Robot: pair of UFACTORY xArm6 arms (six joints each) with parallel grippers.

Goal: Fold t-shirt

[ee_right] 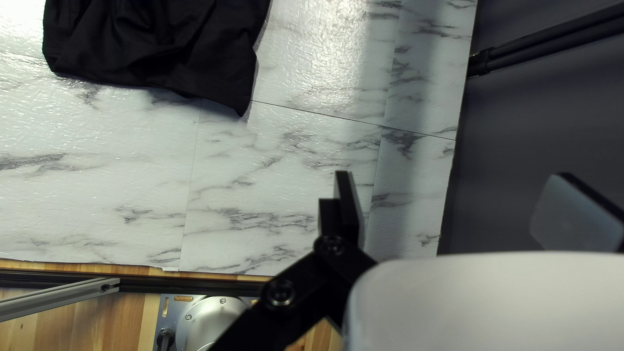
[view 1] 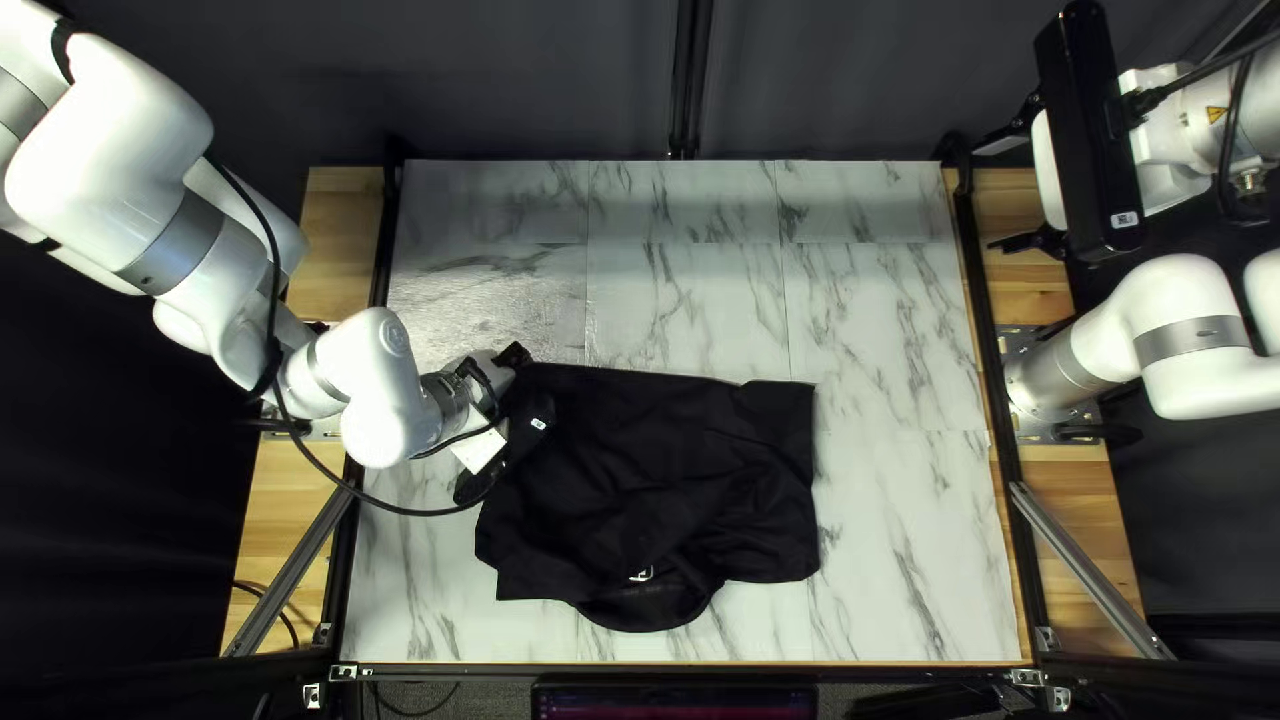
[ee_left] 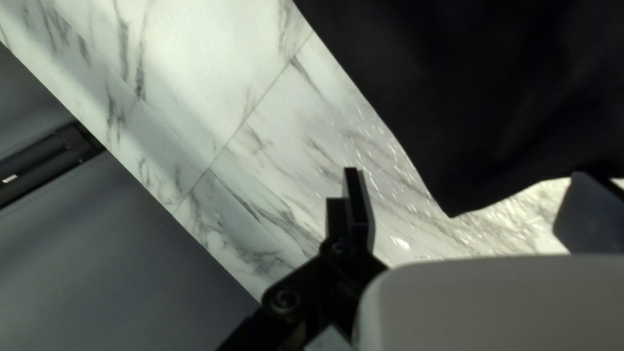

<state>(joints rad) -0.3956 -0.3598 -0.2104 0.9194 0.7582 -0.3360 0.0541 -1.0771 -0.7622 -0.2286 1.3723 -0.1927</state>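
Observation:
A black t-shirt (view 1: 654, 467) lies wrinkled on the marble-patterned table, its rounded edge toward the near side. My left gripper (view 1: 514, 356) is at the shirt's far left corner in the top left view, partly hidden by its camera. In the left wrist view the left gripper (ee_left: 465, 188) has its fingers wide apart, and a corner of the shirt (ee_left: 448, 188) shows between them, not pinched. My right gripper (view 1: 990, 196) hangs past the table's right edge. The right wrist view shows the right gripper (ee_right: 455, 182) open with nothing between its fingers, the shirt (ee_right: 156, 52) well away.
Marble-patterned table surface (view 1: 894, 534) shows all around the shirt. Black rails (view 1: 998, 400) run along the table's sides, with wooden strips (view 1: 1078, 500) outside them. A dark curtain (view 1: 534, 80) hangs behind the far edge. The left arm's cable loops low beside the shirt.

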